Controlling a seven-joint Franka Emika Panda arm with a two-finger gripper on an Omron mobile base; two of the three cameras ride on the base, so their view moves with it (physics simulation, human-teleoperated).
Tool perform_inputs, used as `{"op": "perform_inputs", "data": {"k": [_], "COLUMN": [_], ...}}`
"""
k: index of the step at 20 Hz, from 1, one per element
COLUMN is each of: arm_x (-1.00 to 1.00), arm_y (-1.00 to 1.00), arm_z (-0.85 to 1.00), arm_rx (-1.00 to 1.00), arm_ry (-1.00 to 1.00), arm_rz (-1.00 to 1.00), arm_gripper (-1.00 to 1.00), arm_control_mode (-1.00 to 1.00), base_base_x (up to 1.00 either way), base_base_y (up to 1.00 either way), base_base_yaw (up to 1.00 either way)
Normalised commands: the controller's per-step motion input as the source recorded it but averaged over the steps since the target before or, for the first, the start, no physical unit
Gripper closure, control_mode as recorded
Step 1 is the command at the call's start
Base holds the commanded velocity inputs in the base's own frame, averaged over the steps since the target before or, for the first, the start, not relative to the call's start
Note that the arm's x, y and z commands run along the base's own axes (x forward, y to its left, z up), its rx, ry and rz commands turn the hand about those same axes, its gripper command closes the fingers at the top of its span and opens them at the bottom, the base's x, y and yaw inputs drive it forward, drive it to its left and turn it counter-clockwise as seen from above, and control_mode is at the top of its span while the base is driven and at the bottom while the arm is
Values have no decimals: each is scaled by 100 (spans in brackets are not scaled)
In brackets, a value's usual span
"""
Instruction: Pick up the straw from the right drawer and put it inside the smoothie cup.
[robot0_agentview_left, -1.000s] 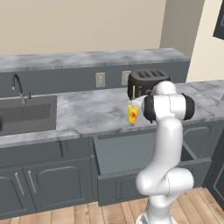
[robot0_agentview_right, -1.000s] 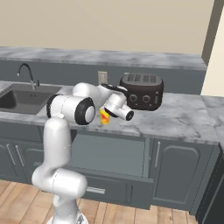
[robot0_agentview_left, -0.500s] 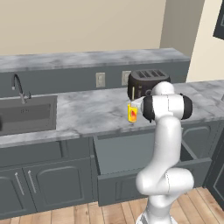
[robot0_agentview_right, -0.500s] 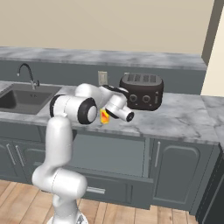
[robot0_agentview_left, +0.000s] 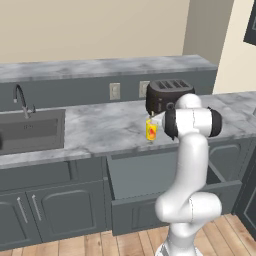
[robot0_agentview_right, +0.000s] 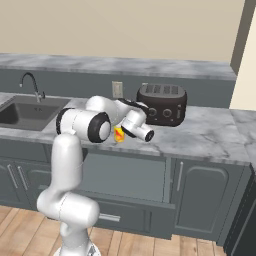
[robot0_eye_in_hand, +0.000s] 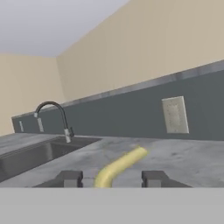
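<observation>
The smoothie cup (robot0_agentview_left: 151, 131) is a small yellow tumbler with a red mark. It stands on the counter near its front edge, in front of the toaster, and appears again in the right base view (robot0_agentview_right: 119, 134). My hand hovers just over the cup. In the hand view my gripper (robot0_eye_in_hand: 111, 178) is open, its two dark fingertips (robot0_eye_in_hand: 70, 177) well apart. A curved yellow strip (robot0_eye_in_hand: 120, 166) runs between them without touching either; I cannot tell whether it is the cup's rim or the straw. Below the counter the right drawer (robot0_agentview_left: 165, 210) stands pulled out, its flat grey inside bare (robot0_agentview_right: 125, 175).
A black toaster (robot0_agentview_left: 167, 95) stands right behind the cup. The sink (robot0_agentview_left: 30, 131) with its curved tap (robot0_eye_in_hand: 54, 118) lies to the left. A raised back ledge with wall outlets (robot0_agentview_left: 115, 91) runs behind. Grey cabinet doors (robot0_agentview_left: 65, 212) flank the open drawer.
My jaws have parted from shut to open. The arm and the cup have hardly moved.
</observation>
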Motion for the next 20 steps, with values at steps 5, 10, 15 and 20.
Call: {"op": "perform_inputs", "data": {"k": [5, 10, 15, 20], "arm_x": [-25, -22, -31, -59], "arm_y": [6, 9, 1, 0], "arm_z": [0, 0, 26, 59], "arm_rx": [-3, -4, -8, -10], "arm_ry": [-2, -1, 2, 7], "arm_rz": [0, 0, -2, -9], "arm_gripper": [-100, -100, -100, -100], "arm_control_mode": [-100, -100, -100, -100], "base_base_x": [0, 0, 0, 0], "base_base_y": [0, 0, 0, 0], "base_base_yaw": [0, 0, 0, 0]}}
